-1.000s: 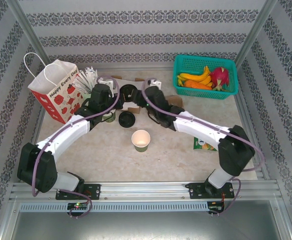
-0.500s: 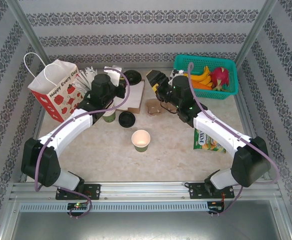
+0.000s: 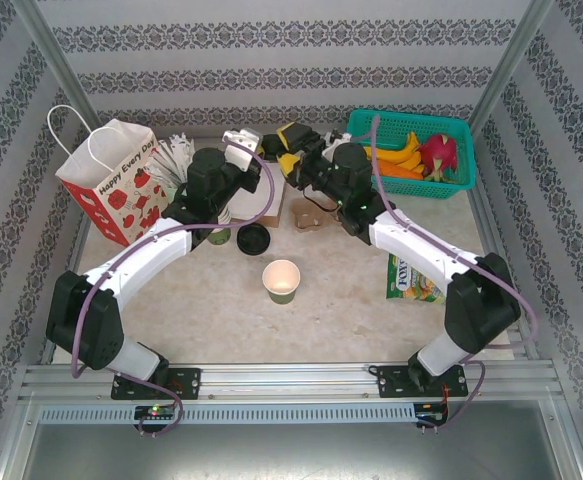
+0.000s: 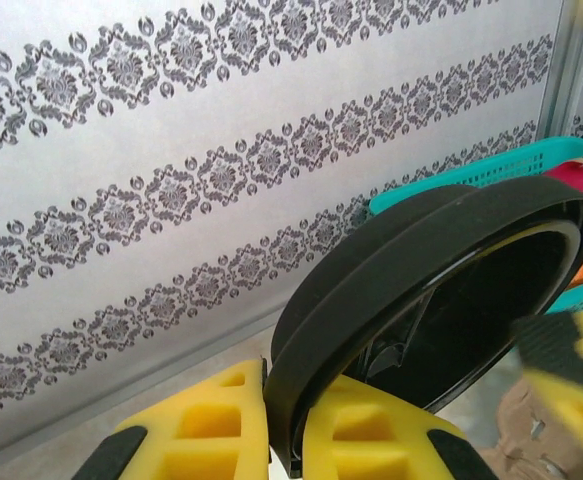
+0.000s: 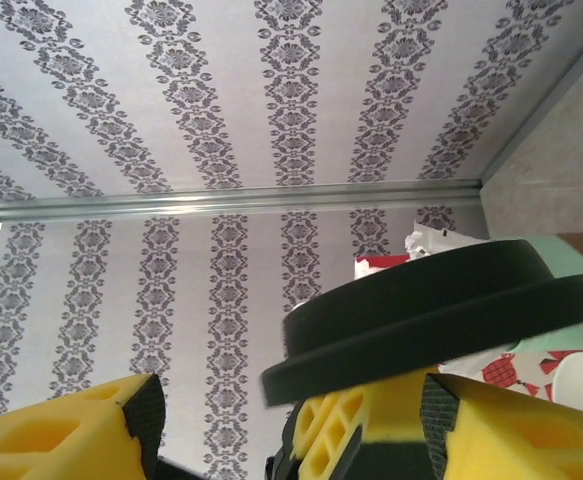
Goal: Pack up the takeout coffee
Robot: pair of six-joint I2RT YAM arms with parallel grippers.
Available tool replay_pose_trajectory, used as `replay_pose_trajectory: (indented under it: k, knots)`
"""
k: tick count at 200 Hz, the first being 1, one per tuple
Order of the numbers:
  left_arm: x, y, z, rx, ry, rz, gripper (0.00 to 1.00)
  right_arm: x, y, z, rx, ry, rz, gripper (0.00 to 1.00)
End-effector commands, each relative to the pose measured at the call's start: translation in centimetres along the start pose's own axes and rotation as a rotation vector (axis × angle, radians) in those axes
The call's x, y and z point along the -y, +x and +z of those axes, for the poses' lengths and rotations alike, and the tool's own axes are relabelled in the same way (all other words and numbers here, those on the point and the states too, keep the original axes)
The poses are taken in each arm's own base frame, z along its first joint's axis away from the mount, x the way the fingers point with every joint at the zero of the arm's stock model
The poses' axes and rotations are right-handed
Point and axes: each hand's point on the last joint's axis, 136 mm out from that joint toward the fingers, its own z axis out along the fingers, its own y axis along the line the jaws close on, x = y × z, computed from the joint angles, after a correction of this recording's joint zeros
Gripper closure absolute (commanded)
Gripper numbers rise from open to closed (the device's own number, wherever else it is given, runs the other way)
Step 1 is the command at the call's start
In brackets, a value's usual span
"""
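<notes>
Left gripper [image 4: 281,425]: jaws clamped on the rim of a black lid [image 4: 451,270], held in the air at 12 o'clock over the back of the worktop [image 3: 351,310]. Right gripper [image 3: 291,150]: jaws apart, straddling that lid from its 3 o'clock side. Count: 2 lids, the spare lid [image 3: 253,238] lying flat on the worktop. 2 cups: open cup [image 3: 282,281] at centre with the spare lid at its 11 o'clock, second cup [image 3: 218,235] at its 10 o'clock, partly under the left arm. 1 carrier [image 3: 306,213] at its 12 o'clock

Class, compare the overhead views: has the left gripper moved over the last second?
Yes. Judged against the bag, the left gripper, shut on a lid, has moved away from it, rearward and toward the basket.
</notes>
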Motion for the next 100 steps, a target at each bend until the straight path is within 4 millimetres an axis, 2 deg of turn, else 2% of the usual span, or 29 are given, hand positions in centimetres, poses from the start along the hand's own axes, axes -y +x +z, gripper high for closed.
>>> replay_pose_trajectory:
  k: [1, 51, 100]
  knots:
    - [0.4, -2.2, -0.1, 0.086, 0.002, 0.030, 1.00, -3.0, 0.6, 0.6, -0.004, -0.127, 0.063, 0.35]
    - [0.5, -1.8, -0.1, 0.080, -0.006, 0.051, 1.00, -2.9, 0.1, 1.1, 0.044, -0.157, 0.067, 0.51]
    - [0.6, -1.3, -0.2, 0.086, -0.006, 0.071, 1.00, -3.5, -0.6, 0.4, 0.102, -0.185, 0.043, 0.58]
